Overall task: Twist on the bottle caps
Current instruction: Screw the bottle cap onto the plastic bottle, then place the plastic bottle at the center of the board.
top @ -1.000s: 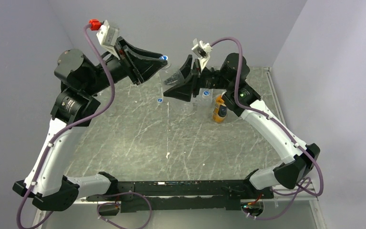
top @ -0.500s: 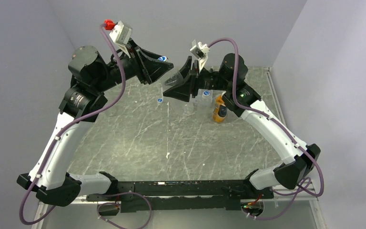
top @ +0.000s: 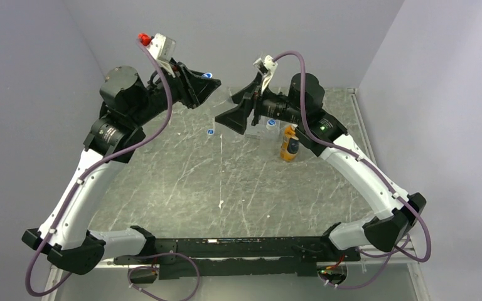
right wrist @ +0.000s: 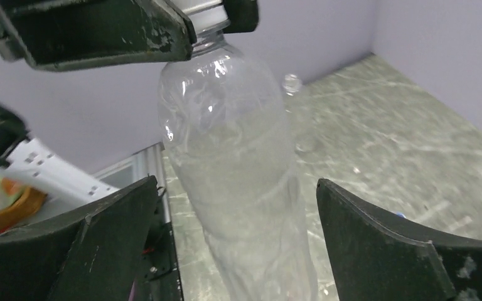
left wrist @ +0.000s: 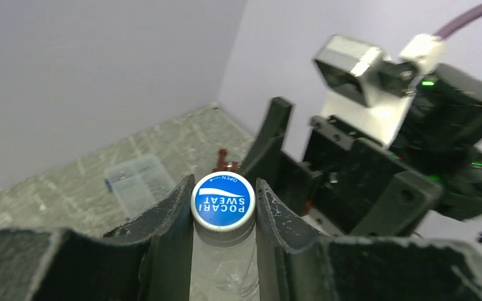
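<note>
First, worktop [top: 226, 188]: we see grey marbled stone, with the two arm bases bolted at its near edge.
Loose cap [top: 211, 132]: it is small and blue, and it lies flat on the worktop left of the middle, apart from every bottle.
Orange bottle [top: 289, 145]: it stands upright on the right part of the worktop, just beside the right arm. We cannot tell whether it carries a cap.
Clear box [top: 262, 130]: it lies flat just left of the orange bottle.
Second blue cap [top: 271, 123]: it is on another clear bottle, which stands at the clear box.
Right tool [right wrist: 235, 187]: it is released, and its fingers [right wrist: 113, 238] stand wide on both sides of the clear bottle with a gap on each side, so they touch nothing.
Clear bottle [right wrist: 238, 157]: it is see-through and hangs raised above the worktop between the right fingers. Only its top is held, by the other arm.
Blue cap [left wrist: 223, 202]: it sits on the neck of the clear bottle and carries white printed letters.
Left tool [left wrist: 224, 188]: it is clenched on the blue cap, one finger pressing at each side, high over the middle of the worktop.
</note>
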You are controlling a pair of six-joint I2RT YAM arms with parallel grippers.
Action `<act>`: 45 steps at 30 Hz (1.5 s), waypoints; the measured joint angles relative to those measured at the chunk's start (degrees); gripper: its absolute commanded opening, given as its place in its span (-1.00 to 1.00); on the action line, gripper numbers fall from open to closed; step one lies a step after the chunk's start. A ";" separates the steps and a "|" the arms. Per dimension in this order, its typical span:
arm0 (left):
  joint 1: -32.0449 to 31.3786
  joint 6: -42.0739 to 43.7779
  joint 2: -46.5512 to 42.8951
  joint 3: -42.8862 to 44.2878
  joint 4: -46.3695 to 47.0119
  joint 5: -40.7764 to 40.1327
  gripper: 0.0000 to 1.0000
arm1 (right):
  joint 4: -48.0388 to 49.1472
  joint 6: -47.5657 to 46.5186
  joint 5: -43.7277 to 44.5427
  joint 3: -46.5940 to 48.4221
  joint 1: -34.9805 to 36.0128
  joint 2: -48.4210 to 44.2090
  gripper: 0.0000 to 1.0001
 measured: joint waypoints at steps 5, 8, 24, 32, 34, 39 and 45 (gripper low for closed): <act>-0.02 2.29 -0.07 -5.55 1.11 -7.32 -1.00 | -4.96 0.20 13.16 -4.57 0.00 -4.42 0.99; -0.42 3.72 -0.02 -9.75 2.82 -10.91 -1.00 | -7.78 0.66 20.31 -8.44 0.00 -8.74 0.99; -10.51 11.76 13.44 -27.17 24.30 -24.65 -1.00 | -10.29 2.62 43.43 -14.53 -0.04 -24.57 0.99; -10.51 14.47 18.67 -32.48 38.32 -28.04 -1.00 | -10.47 2.60 44.19 -15.50 -0.04 -24.57 0.99; -10.51 14.71 20.81 -33.11 41.72 -28.17 -1.00 | -10.47 2.60 44.17 -15.50 -0.04 -24.55 0.99; -10.51 14.88 24.55 -35.23 47.93 -28.35 -1.00 | -10.54 2.56 44.17 -15.50 -0.04 -24.55 0.99; -10.51 14.91 27.04 -36.04 52.24 -28.26 -1.00 | -10.56 2.47 44.15 -15.50 -0.04 -24.55 0.99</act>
